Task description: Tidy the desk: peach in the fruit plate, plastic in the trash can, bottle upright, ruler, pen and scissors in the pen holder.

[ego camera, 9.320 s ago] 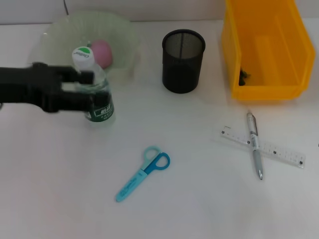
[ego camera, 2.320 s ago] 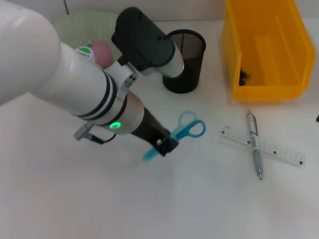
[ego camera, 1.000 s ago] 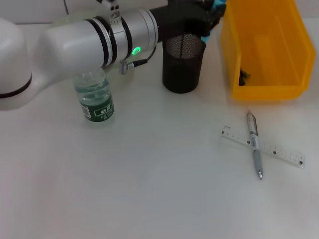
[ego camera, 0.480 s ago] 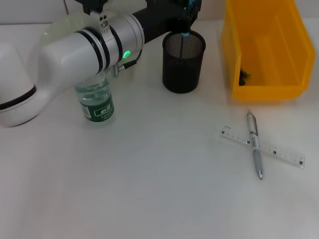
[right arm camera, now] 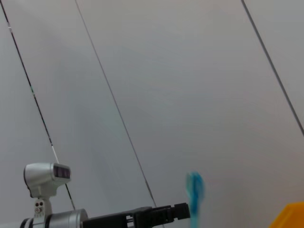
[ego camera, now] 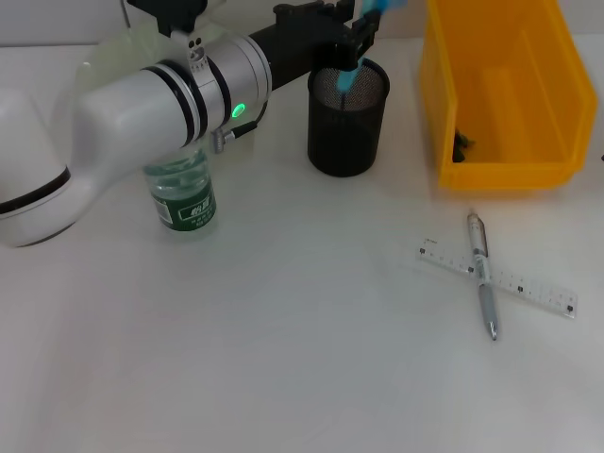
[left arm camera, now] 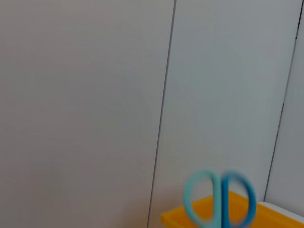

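Observation:
My left gripper (ego camera: 357,36) is above the black mesh pen holder (ego camera: 346,123), shut on the blue scissors (ego camera: 347,74). They hang blade-down, with the tip inside the holder's rim. The left wrist view shows their handles (left arm camera: 219,199) up close. From the right wrist view, the left gripper (right arm camera: 183,210) and the scissors (right arm camera: 194,192) are seen from afar. The bottle (ego camera: 185,193) stands upright by the fruit plate (ego camera: 102,58); my arm covers its cap. The pen (ego camera: 482,274) lies across the ruler (ego camera: 533,291). The peach is hidden. The right gripper is out of view.
The yellow trash can (ego camera: 500,165) stands right of the pen holder with a small dark scrap (ego camera: 460,143) inside. My left arm (ego camera: 142,104) spans the back left of the desk, over the plate and bottle.
The left arm lifted the scissors off the desk and carried them to the holder. In the last half second they tilted with the tip just inside the rim.

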Controlling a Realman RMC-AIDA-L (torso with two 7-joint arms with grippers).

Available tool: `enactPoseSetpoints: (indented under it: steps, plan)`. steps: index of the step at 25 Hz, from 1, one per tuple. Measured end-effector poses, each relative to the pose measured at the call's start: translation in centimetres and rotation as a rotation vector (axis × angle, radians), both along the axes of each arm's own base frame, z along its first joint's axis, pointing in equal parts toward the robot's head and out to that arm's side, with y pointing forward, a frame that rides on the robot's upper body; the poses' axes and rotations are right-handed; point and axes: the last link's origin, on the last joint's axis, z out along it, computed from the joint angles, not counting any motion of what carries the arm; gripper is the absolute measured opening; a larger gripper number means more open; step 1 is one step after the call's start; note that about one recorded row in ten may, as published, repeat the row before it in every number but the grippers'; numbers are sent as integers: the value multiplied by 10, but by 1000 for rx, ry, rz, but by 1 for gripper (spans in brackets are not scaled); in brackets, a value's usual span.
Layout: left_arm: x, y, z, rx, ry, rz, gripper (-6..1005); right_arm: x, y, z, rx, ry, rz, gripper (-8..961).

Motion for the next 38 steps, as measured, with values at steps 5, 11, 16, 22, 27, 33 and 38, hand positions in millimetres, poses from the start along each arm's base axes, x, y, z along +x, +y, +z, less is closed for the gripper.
enactPoseSetpoints:
  steps: [5,11,16,22,27,33,38]
  plan:
    - [-3,0,1,2,-12,14,384,-2,0,-2,1,3,12,741]
    - [-4,-10,0,-32,-55,-23,723,-3,-1,-3,3,6,18,741]
    - [-4,-33,8,-98,-164,-136,724,-2,-3,0,2,6,20,741]
    - [-41,-75,21,-230,-169,-259,725,0,-15,42,-41,-64,64,740]
    - [-80,-104,43,-371,-118,-296,725,-10,-4,66,-165,-191,56,740]
    - [-100,-122,56,-507,-67,-322,726,-62,24,75,-445,-510,73,740]
    - [-104,-125,57,-524,-69,-304,726,-107,45,58,-526,-768,103,740]
